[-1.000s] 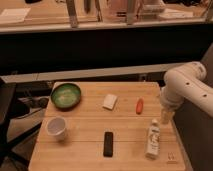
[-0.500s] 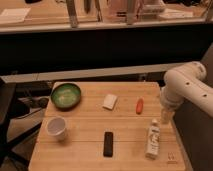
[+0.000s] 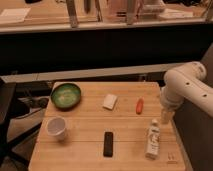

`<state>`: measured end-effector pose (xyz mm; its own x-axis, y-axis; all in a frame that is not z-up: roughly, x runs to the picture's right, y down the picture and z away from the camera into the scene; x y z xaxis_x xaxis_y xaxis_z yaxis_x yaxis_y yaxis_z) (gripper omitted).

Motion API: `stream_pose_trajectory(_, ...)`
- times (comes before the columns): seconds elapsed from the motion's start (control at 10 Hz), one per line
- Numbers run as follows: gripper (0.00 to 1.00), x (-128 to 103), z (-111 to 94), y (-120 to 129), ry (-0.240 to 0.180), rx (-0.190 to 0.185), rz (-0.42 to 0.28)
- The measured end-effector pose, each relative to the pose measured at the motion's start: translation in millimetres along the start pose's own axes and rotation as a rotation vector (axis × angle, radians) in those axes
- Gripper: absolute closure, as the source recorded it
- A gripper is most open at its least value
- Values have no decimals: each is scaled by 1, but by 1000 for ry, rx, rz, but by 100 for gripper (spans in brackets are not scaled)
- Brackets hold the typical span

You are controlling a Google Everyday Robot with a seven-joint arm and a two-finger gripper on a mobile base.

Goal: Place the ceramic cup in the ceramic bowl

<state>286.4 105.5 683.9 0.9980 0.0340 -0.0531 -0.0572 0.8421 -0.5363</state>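
The ceramic cup [image 3: 56,127], small, white and upright, stands near the front left of the wooden table [image 3: 90,120]. Just behind it, at the table's back left corner, sits the ceramic bowl [image 3: 66,95], green inside with a dark rim, with a gap between it and the cup. My white arm comes in from the right, and its gripper [image 3: 166,116] hangs at the table's right edge, far from cup and bowl. It is open and holds nothing.
A white block [image 3: 110,101] and a small orange-red item [image 3: 139,105] lie mid-table. A flat black object [image 3: 108,144] lies near the front edge. A white bottle [image 3: 153,140] lies at the front right, just below the gripper. A dark chair [image 3: 10,115] is at left.
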Motion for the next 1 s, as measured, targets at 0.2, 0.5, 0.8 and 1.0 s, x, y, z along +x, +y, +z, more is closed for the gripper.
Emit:
stream_pose_trajectory(0.2, 20, -11, -3, 0, 16, 8, -25)
stream_pose_trajectory(0.5, 20, -59, -12, -4, 52, 35, -102)
stream_pose_trajectory(0.8, 20, -90, -17, -6, 82, 57, -177)
stream_pose_trajectory(1.0, 20, -115, -20, -5, 94, 72, -219)
